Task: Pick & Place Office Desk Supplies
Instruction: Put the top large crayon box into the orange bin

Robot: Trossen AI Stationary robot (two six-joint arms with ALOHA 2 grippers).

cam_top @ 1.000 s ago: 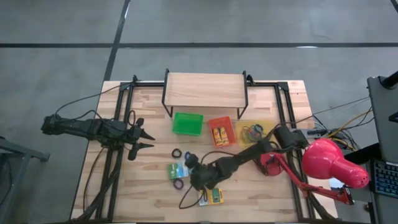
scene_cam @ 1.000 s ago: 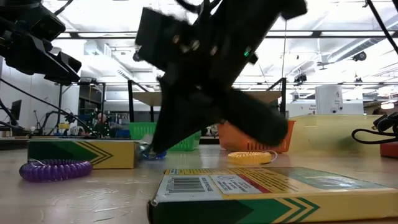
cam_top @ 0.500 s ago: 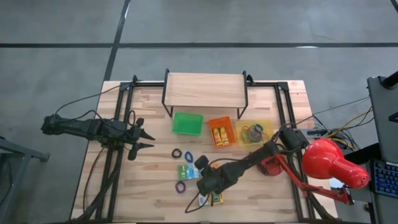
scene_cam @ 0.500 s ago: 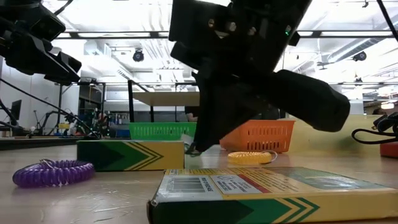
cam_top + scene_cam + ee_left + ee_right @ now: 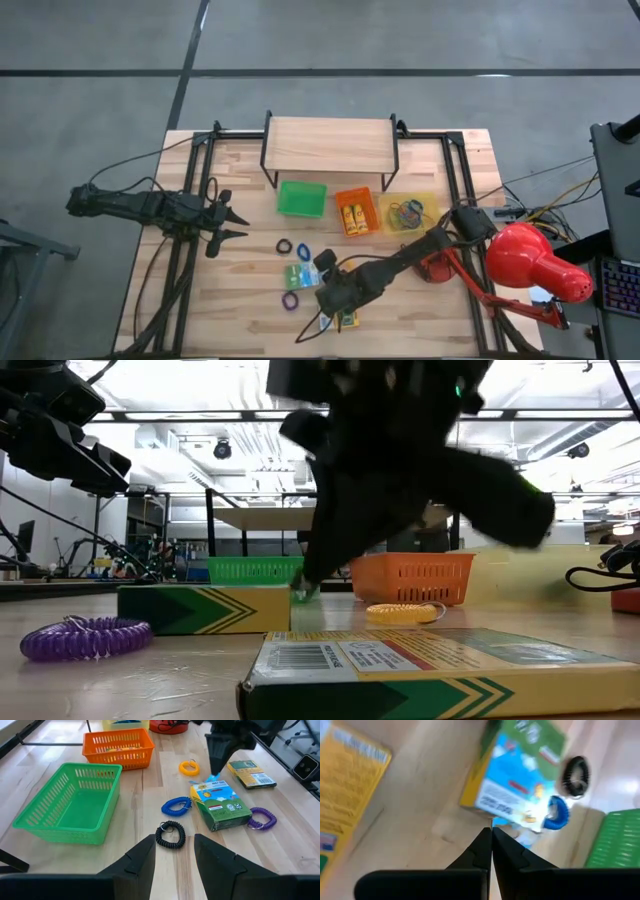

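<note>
A green, blue and yellow printed box (image 5: 298,275) lies mid-table. My right gripper (image 5: 327,280) is shut, slanting down, with its tips at the box's right end (image 5: 215,776). A second yellow-green box (image 5: 346,318) lies flat near the front edge. Coiled bands lie loose on the wood around them. The black band (image 5: 170,834) and the blue band (image 5: 176,806) are on the first box's far side. A purple band (image 5: 262,819) is on its near side. A yellow band (image 5: 189,768) lies toward the trays. My left gripper (image 5: 238,222) hovers open at the table's left. My right gripper has its shut fingertips (image 5: 491,831) at the upper edge of the box's right end (image 5: 216,783), coming from above and the right at a slant. The box's light-blue flap is pinched between them. The box rests on the table; whether the tips press on it I cannot tell.
Green tray (image 5: 302,198), orange tray (image 5: 357,213) and yellow tray (image 5: 410,212) stand in a row at the back in front of a wooden shelf (image 5: 328,143). A big red lamp (image 5: 530,262) stands at the right edge. Black frame rails run along both sides.
My right gripper, shut throughout, has moved toward the table's right, risen a little and rolled at the wrist. The printed box has slid along the table toward the right with it, then stopped in the last half second.
</note>
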